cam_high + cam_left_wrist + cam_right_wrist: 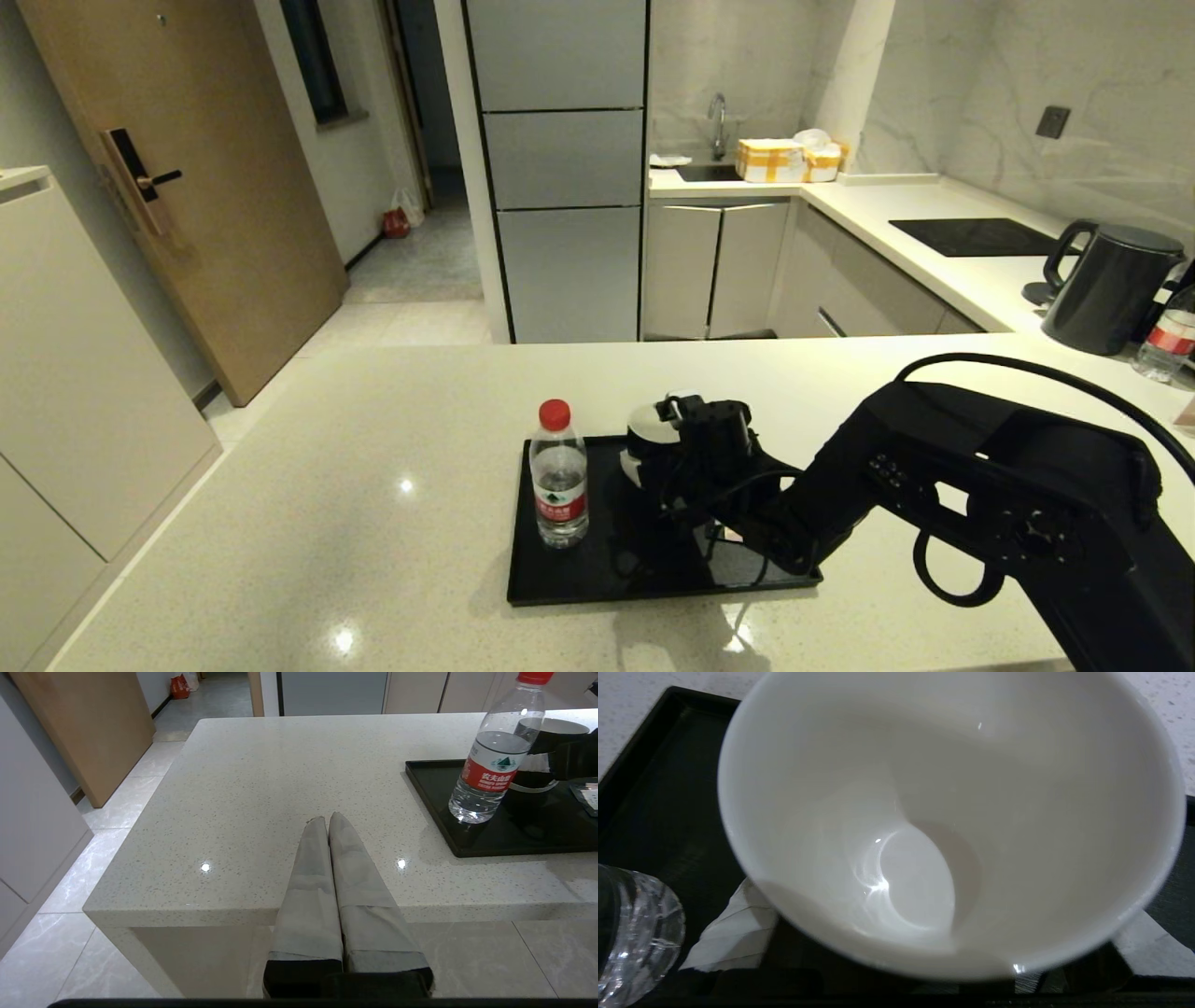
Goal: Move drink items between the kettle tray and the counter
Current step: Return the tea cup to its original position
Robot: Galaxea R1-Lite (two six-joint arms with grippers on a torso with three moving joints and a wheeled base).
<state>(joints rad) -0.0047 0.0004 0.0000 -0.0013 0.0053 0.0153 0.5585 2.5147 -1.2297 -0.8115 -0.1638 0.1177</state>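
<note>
On my left, the left gripper (327, 820) hangs parked off the near edge of the counter (308, 523), its fingers pressed together on nothing. Moving right, a water bottle (558, 485) stands at the left end of the kettle tray (560, 583), and just beside it my right gripper (674, 439) has the cup (646, 431) between its fingers (733, 928), apparently clamped around it. I judge the cup must lift straight up, kept level, well clear of the bottle and the rim, before swinging toward open counter. The worktop is glossy and speckled; a kettle (1111, 285) sits far right.
</note>
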